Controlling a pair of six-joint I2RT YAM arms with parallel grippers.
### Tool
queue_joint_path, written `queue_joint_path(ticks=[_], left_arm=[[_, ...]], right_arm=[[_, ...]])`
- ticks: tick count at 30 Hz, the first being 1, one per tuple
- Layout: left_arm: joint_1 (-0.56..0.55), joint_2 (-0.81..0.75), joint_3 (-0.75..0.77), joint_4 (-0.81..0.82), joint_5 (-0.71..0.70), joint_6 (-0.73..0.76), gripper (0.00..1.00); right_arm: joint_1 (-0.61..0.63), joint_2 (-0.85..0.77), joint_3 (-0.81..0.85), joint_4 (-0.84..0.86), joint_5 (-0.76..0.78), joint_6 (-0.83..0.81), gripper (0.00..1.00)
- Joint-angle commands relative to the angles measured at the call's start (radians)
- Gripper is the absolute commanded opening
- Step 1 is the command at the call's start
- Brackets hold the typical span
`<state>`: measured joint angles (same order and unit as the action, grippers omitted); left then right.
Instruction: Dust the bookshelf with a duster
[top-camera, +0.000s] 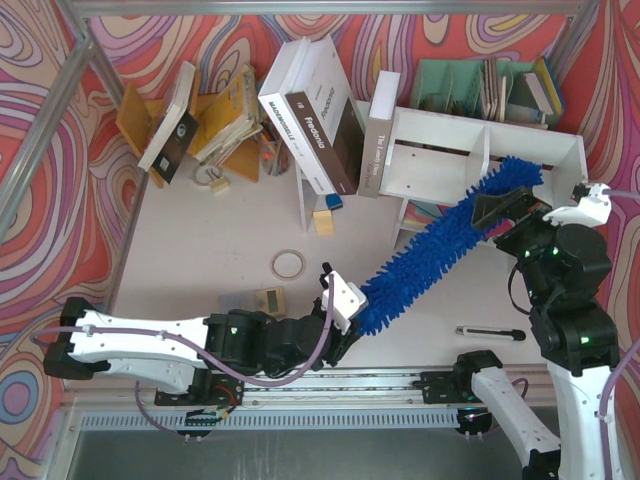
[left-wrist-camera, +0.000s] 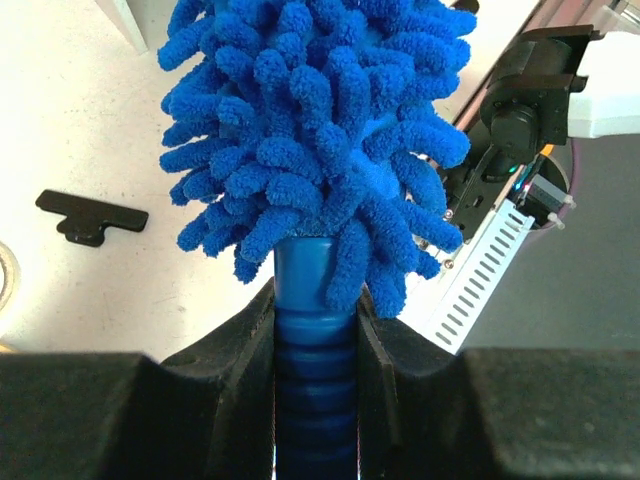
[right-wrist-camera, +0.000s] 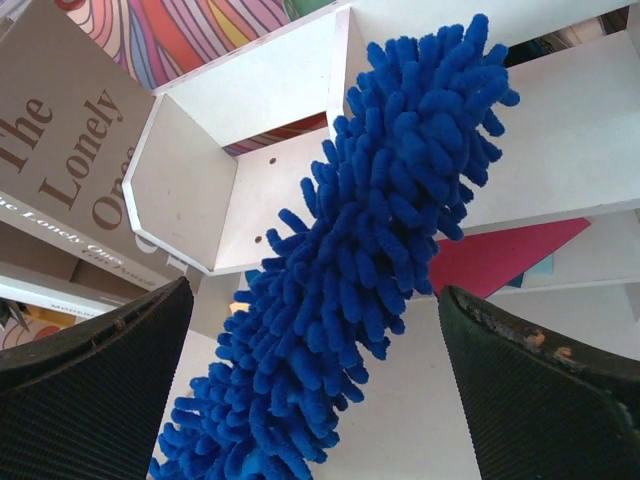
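Note:
The bright-blue fluffy duster (top-camera: 440, 255) runs diagonally from the table's middle up to the white bookshelf (top-camera: 440, 135). Its tip lies over the right compartment. My left gripper (top-camera: 340, 300) is shut on the ribbed blue handle; in the left wrist view both jaws press the handle just below the duster (left-wrist-camera: 320, 130), at the left gripper (left-wrist-camera: 315, 300). My right gripper (top-camera: 510, 210) hovers over the duster's far end, open. In the right wrist view the duster (right-wrist-camera: 370, 290) passes between the wide-apart jaws of the right gripper (right-wrist-camera: 312, 300) without touching them, with the bookshelf (right-wrist-camera: 200, 180) behind.
Large books (top-camera: 315, 110) lean left of the bookshelf, beside a yellow book rack (top-camera: 225, 120). A green file organiser (top-camera: 480, 85) stands behind it. A tape roll (top-camera: 289, 264), a small yellow device (top-camera: 268, 298) and a black clip (top-camera: 490, 332) lie on the table.

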<state>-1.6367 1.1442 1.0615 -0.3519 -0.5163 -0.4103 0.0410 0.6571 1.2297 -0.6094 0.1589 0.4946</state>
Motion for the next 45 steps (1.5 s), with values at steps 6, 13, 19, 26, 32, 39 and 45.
queue_joint_path(ticks=[6, 13, 19, 26, 32, 39, 45], left_arm=[[0.008, 0.033, -0.085, 0.087, 0.018, -0.041, 0.0], [0.011, 0.116, -0.079, 0.116, 0.072, -0.041, 0.0], [0.018, 0.221, 0.006, 0.121, 0.131, 0.011, 0.0], [0.04, 0.328, 0.125, 0.16, 0.172, 0.074, 0.0], [0.057, 0.316, 0.126, 0.173, 0.136, 0.074, 0.0], [0.063, 0.172, 0.011, 0.104, 0.072, 0.009, 0.0], [0.063, -0.002, -0.081, -0.018, 0.034, -0.054, 0.0]], right_arm=[[0.002, -0.008, -0.014, 0.002, -0.006, -0.003, 0.99], [0.001, -0.009, -0.016, 0.002, -0.01, 0.003, 0.99], [0.002, -0.013, -0.018, -0.002, -0.008, 0.004, 0.99], [0.002, -0.01, -0.017, -0.003, -0.01, 0.002, 0.99], [0.002, -0.008, -0.02, 0.002, -0.011, 0.002, 0.99], [0.002, -0.003, -0.036, 0.014, -0.021, 0.005, 0.99], [0.002, -0.004, -0.055, 0.022, -0.028, 0.017, 0.99]])
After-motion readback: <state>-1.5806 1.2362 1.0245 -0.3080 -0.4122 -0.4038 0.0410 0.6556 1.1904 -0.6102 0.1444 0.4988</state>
